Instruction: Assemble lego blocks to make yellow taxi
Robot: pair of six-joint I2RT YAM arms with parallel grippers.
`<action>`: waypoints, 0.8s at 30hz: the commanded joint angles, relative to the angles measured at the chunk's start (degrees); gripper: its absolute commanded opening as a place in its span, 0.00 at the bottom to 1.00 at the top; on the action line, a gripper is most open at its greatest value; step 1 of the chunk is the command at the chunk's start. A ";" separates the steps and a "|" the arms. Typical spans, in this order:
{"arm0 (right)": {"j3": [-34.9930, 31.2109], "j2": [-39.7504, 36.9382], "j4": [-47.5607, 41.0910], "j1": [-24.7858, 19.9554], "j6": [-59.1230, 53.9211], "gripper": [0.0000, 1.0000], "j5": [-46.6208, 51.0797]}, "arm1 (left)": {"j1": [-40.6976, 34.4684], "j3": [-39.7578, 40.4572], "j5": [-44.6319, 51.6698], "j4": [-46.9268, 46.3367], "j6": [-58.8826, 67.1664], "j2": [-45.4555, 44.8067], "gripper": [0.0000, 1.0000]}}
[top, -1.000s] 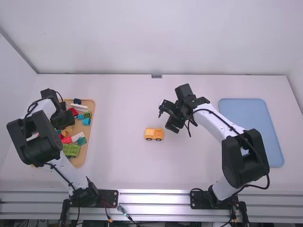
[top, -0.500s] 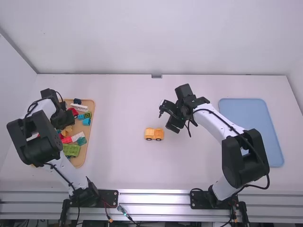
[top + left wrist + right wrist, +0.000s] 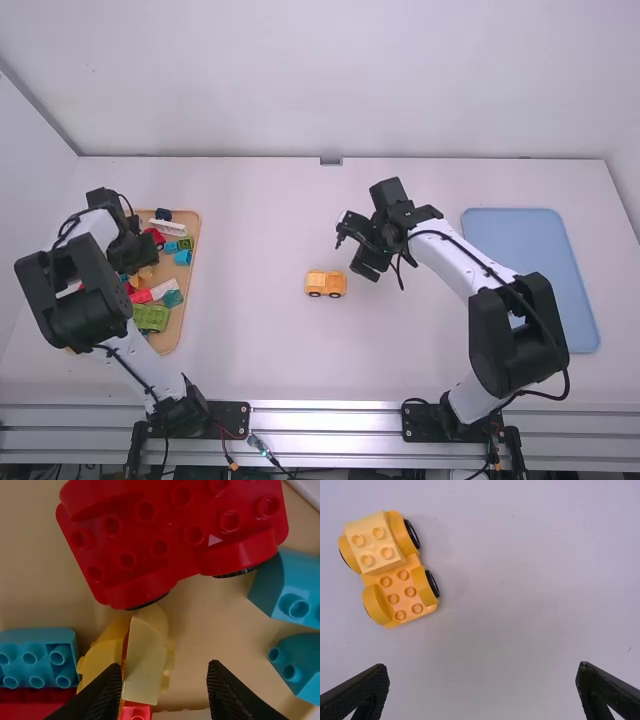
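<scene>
Nothing moved; yellow car point(image 3: 326, 283) near right tool point(image 3: 350, 256).

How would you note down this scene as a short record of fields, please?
Assembly: yellow wheeled base with a paler studded block on one end
Assembly location: middle of the white table
Left gripper: open, above the wooden tray
Right gripper: open, near the assembly
Wooden tray contents: mixed blocks, including yellow pieces beside a red wheeled base
Blue tray: right side of the table
</scene>
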 commanded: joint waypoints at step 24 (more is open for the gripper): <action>0.94 -1.25 -0.44 -0.09 0.20 0.99 -0.11 | 0.24 -3.85 2.64 2.64 -4.04 0.17 0.43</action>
